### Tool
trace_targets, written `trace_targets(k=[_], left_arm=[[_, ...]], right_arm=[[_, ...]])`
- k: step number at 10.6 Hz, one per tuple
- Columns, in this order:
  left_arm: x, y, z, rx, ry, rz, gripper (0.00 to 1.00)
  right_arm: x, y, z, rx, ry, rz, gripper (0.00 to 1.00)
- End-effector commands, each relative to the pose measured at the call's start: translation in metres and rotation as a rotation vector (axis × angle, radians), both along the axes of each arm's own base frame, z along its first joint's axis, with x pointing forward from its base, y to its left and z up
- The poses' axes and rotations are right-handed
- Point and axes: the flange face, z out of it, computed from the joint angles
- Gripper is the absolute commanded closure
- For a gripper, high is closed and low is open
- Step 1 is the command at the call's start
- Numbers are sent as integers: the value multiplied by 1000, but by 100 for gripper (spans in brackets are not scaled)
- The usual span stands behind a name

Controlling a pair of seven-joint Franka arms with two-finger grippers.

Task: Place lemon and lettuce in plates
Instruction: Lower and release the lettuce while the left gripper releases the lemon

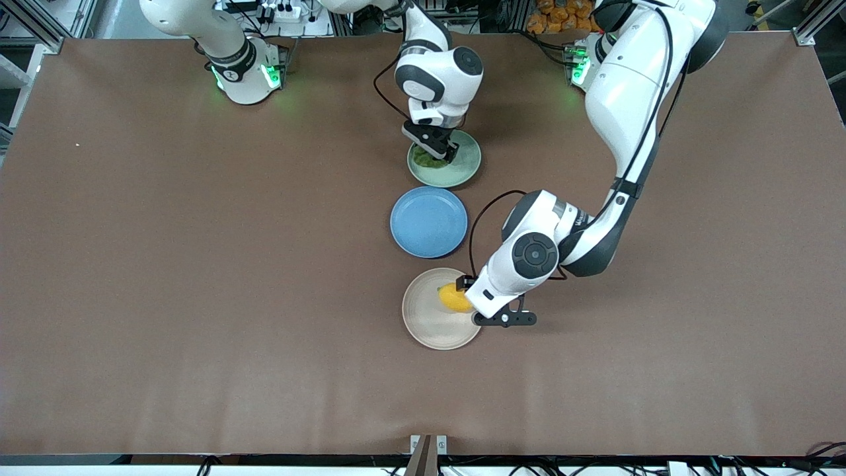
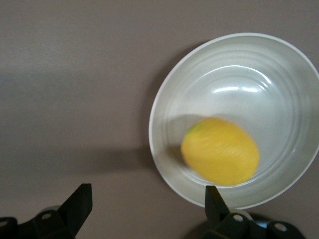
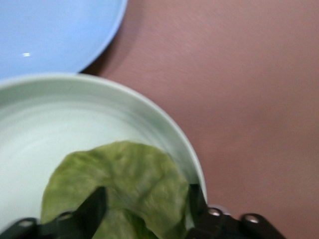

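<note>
The yellow lemon (image 1: pixel 453 297) (image 2: pixel 220 151) lies in the beige-pink plate (image 1: pixel 426 324) (image 2: pixel 239 74), the plate nearest the front camera. My left gripper (image 1: pixel 464 295) (image 2: pixel 148 194) hovers low over that plate's rim beside the lemon, open, with nothing between its fingers. The dark-green lettuce (image 1: pixel 423 158) (image 3: pixel 119 174) rests in the mint green plate (image 1: pixel 462 165) (image 3: pixel 60 114), the plate closest to the robots' bases. Over it my right gripper (image 1: pixel 439 153) (image 3: pixel 147 194) is open, its two fingers spread on either side of the leaf.
A blue plate (image 1: pixel 428 221) (image 3: pixel 50 30) with nothing on it lies between the two other plates, all three in a row down the middle of the brown table (image 1: pixel 198 264). Bare tabletop stretches toward both ends.
</note>
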Motion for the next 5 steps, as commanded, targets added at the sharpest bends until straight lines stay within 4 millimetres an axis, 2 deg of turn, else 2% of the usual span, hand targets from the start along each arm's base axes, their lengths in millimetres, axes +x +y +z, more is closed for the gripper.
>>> trace_targets(k=[1,4,5], left_arm=[[2,23,21,19,45,-18,0],[14,66,39,47,81,-55,0],[18,80,47,53,80,-57,0]], right_arm=[[28,21,34,16,-39,-38,0],[51,23,67,9,-38,-55,0],[71,12,90,17,-28,-63,0]])
